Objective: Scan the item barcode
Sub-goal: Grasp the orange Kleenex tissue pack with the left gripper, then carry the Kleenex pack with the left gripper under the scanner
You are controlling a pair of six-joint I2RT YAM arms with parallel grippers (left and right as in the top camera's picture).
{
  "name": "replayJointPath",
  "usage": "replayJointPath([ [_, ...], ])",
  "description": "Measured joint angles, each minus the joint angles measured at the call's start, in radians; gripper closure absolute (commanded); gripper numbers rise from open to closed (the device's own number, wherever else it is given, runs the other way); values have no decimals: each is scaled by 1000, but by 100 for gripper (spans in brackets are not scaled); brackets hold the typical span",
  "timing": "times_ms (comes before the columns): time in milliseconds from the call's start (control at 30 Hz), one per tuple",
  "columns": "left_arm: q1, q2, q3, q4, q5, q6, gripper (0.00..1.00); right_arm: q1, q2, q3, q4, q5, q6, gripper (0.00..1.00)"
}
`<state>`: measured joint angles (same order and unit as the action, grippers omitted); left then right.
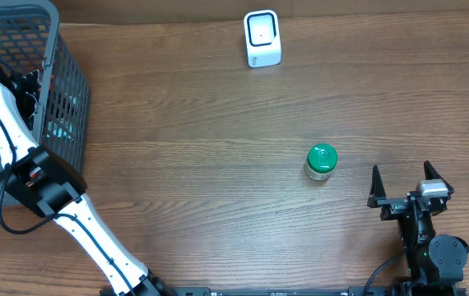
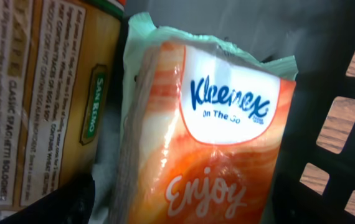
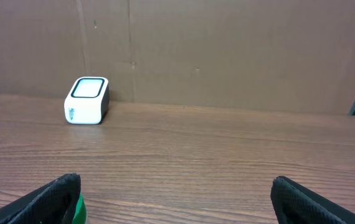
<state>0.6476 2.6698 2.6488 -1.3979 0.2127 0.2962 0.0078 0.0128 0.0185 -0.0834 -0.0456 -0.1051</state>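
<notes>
Left pincer (image 1: 27,89) dips into the upper-left basket (image 1: 63,57) over the Kleenex pack (image 2: 208,137), likely to fetch it; it is open. Right pincer (image 1: 401,174) rests lower right, fingers apart.

Left wrist view: orange tissue pack (image 2: 208,143) carries a white panel reading "Kleenex", blue script, with "On The Go" beneath; lower down, "Enjoy" in white script. Yellow-brown pasta packet (image 2: 47,99) beside it: green badge reading "SAN REMO", and sideways print "CLASSIC SPAGHETTI BOLOGNESE"; its finer print is illegible. Right wrist view: white scanner (image 3: 86,100) bears a small blue mark, too small to read.
</notes>
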Motion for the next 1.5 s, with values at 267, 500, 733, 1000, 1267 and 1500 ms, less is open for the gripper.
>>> replayJointPath([
  [267, 0, 1, 2, 8, -16, 0, 22, 0, 0, 0, 0, 0, 0, 0],
  [500, 0, -6, -45, 58, -30, 0, 22, 0, 0, 0, 0, 0, 0, 0],
  [733, -4, -26, -129, 119, -49, 8, 43, 0, 0, 0, 0, 0, 0, 0],
  [1000, -1, -26, -119, 110, -60, 18, 58, 0, 0, 0, 0, 0, 0, 0],
  [1267, 4, 13, 60, -39, -65, -13, 60, 0, 0, 0, 0, 0, 0, 0],
  [1500, -1, 32, 329, -147, -68, -96, 61, 0, 0, 0, 0, 0, 0, 0],
])
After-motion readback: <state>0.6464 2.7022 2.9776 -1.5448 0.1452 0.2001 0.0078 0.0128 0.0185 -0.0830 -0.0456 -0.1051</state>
